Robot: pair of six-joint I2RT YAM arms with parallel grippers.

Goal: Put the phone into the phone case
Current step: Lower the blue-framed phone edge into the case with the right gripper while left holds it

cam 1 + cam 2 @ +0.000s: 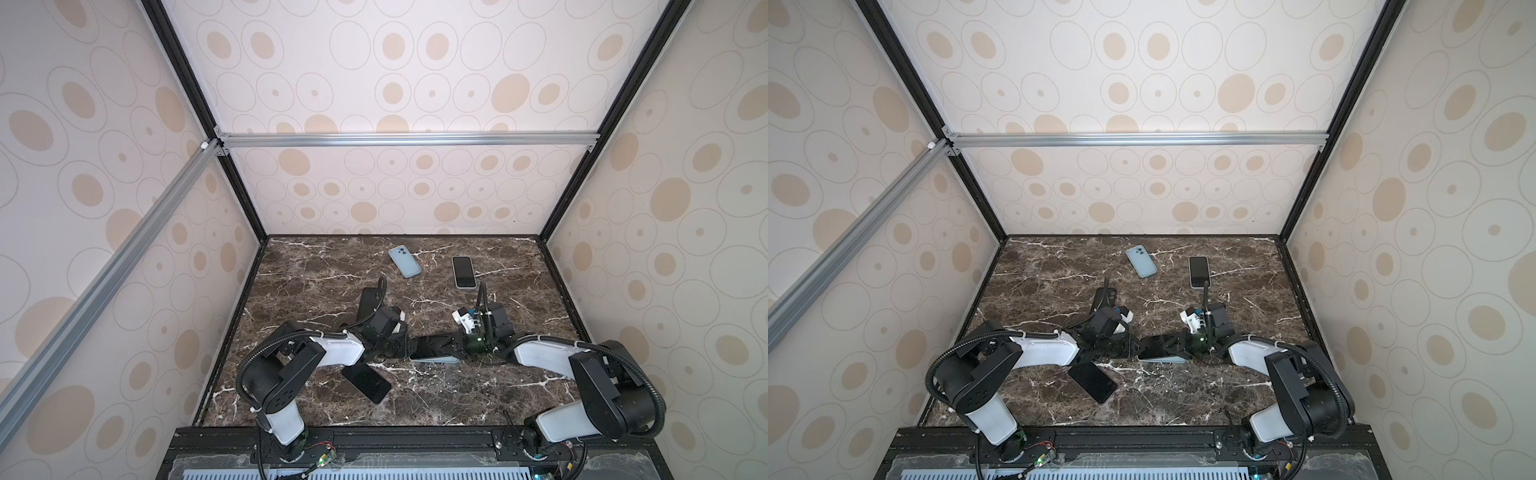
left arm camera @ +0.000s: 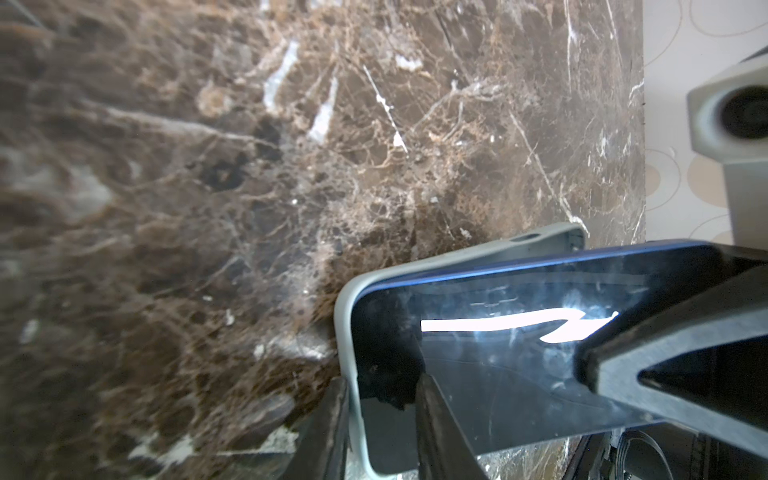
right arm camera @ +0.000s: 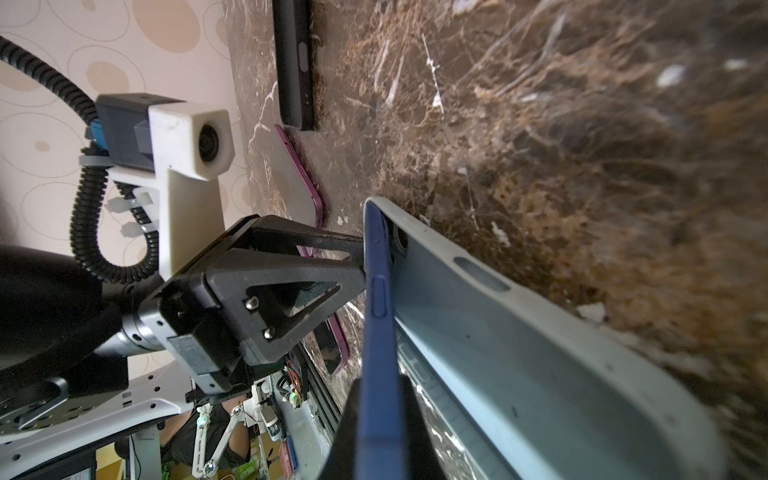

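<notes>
Item: phone [image 3: 376, 291], one end in case [image 3: 519, 353]; left hand [image 2: 380, 384] is part open around that end, right hand [image 3: 382, 399] pinches phone; I'd lower it evenly.

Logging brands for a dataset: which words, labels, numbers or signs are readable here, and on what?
None readable.
On the blue phone: only a white glare streak, no letters.
On the pale case: nothing.
In the background clutter, right wrist view: too blurred to read.
</notes>
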